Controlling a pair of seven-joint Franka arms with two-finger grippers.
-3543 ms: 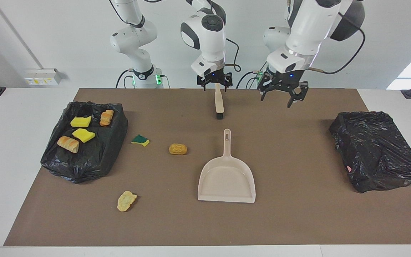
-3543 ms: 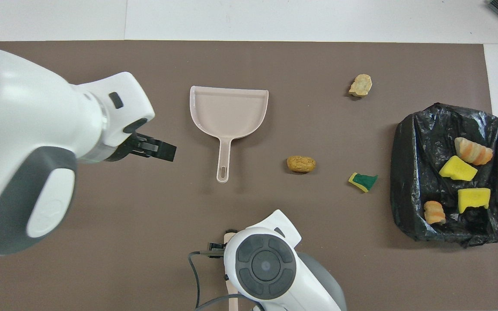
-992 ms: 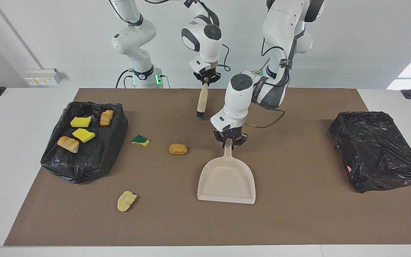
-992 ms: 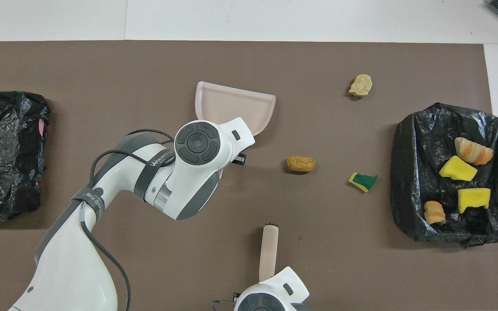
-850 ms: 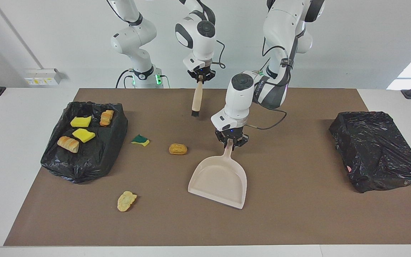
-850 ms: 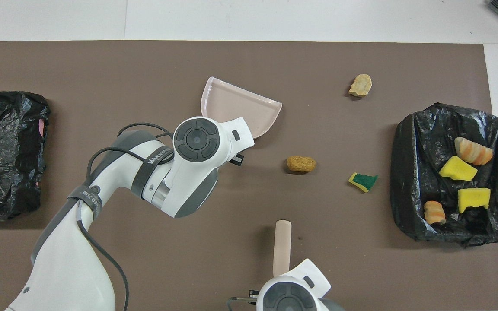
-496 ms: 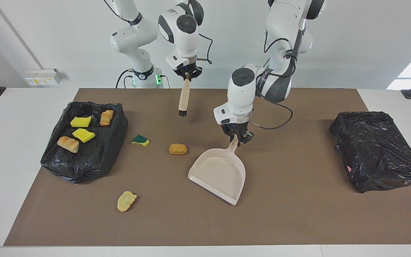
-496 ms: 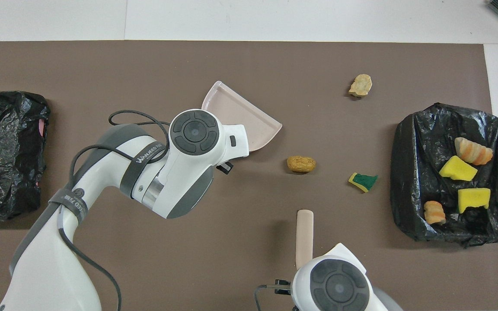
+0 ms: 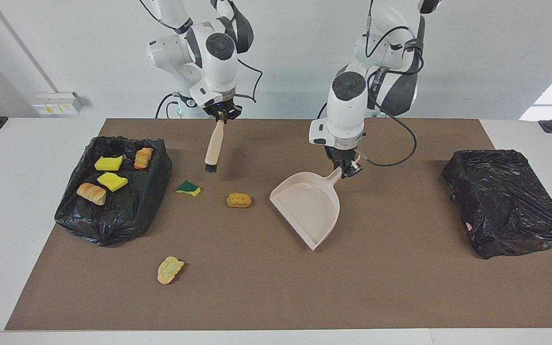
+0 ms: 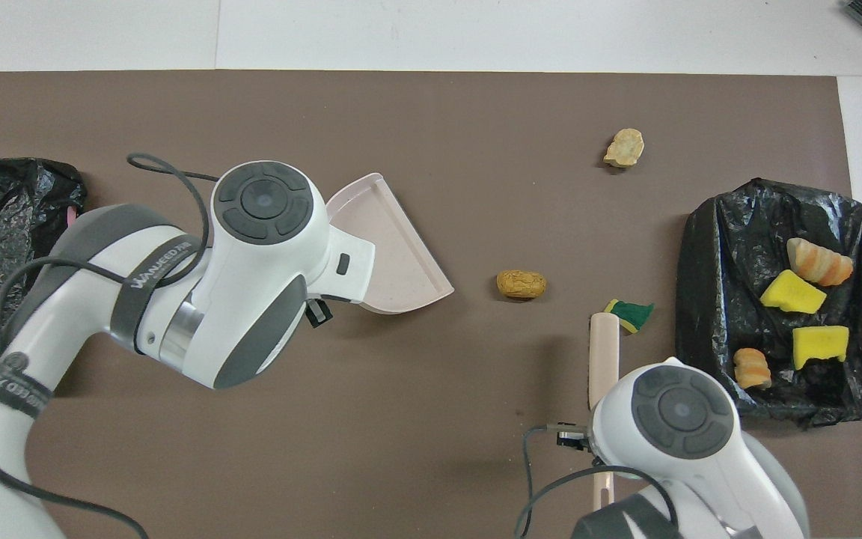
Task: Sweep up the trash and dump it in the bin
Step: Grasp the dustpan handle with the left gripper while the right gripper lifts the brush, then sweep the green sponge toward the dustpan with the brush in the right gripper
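Observation:
My left gripper [image 9: 348,168] is shut on the handle of the beige dustpan [image 9: 312,206], held tilted with its mouth turned toward the brown nugget [image 9: 238,200]. My right gripper [image 9: 222,116] is shut on the beige brush [image 9: 214,143], which hangs bristles down over the mat close to the green-and-yellow sponge piece [image 9: 189,188]. A tan lump [image 9: 170,270] lies near the table's front edge. In the overhead view the dustpan [image 10: 393,247], nugget [image 10: 521,284], sponge piece [image 10: 629,313] and brush handle [image 10: 603,359] show; both grippers are hidden under their wrists.
The black-lined bin [image 9: 113,225] at the right arm's end holds two yellow sponge bits and two bread-like lumps. A second black-lined bin [image 9: 506,201] stands at the left arm's end. Brown mat [image 9: 400,287] covers the table.
The left gripper has lifted the dustpan, drawn it toward the robots and swung its mouth toward the nugget. The right gripper has carried the brush toward the green-and-yellow sponge piece.

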